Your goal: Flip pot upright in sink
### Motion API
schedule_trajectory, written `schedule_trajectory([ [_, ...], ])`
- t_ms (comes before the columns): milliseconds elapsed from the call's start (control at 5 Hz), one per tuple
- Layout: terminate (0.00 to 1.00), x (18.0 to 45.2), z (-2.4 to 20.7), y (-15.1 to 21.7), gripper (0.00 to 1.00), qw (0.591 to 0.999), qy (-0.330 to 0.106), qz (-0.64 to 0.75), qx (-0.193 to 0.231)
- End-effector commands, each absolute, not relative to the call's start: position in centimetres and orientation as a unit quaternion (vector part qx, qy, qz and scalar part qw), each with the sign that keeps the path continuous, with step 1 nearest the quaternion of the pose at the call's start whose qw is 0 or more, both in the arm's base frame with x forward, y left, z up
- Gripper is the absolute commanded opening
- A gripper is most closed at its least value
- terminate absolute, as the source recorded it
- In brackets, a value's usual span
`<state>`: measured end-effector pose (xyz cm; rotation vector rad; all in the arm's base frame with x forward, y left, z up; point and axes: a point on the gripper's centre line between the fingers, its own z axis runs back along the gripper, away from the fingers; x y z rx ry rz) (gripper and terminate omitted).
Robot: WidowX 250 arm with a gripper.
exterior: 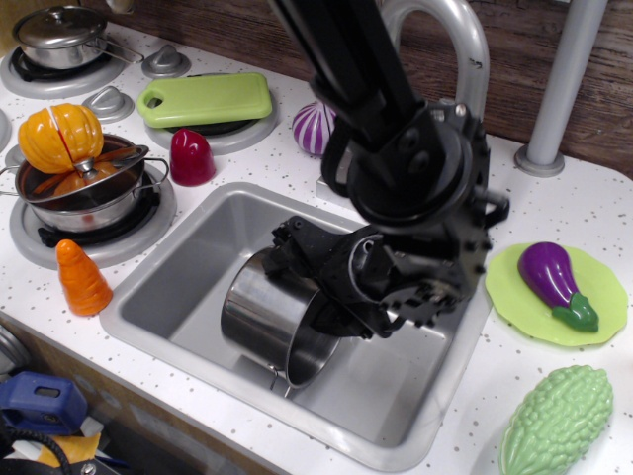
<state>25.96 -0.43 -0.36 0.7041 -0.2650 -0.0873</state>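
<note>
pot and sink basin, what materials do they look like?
Pot: looks like polished stainless steel; mirror-like wall with bright streaks and dark reflections. Sink: matte grey, uniform, soft highlights, rounded corners; could be moulded plastic with a metal look or brushed metal, can't tell which.

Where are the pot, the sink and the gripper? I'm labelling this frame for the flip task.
pot [259, 315]: the only camera view, on its shiny side wall.
sink [188, 262]: same view, on the bare left inner wall.
gripper [315, 282]: same view, at the pot's upper rim.
</note>
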Motion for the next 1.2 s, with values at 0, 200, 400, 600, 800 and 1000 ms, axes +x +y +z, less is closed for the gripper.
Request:
schedule_trajectory([
  [0, 0.00, 26.6, 0.4, 0.7, 1.00, 0.909, -0.160, -0.053, 0.381],
  [200, 0.00, 26.8, 0.6, 1.3, 0.00, 0.907, -0.167, -0.055, 0.383],
  [400, 0.00, 26.9, 0.6, 1.7, 0.00, 0.910, -0.169, -0.055, 0.375],
  [600, 0.00, 27.0, 0.6, 2.3, 0.00, 0.919, -0.171, -0.050, 0.352],
  [800, 0.00, 27.0, 0.9, 2.6, 0.00, 0.932, -0.164, -0.048, 0.320],
  [1000, 0.00, 27.2, 1.2, 2.8, 0.00, 0.940, -0.157, -0.049, 0.300],
])
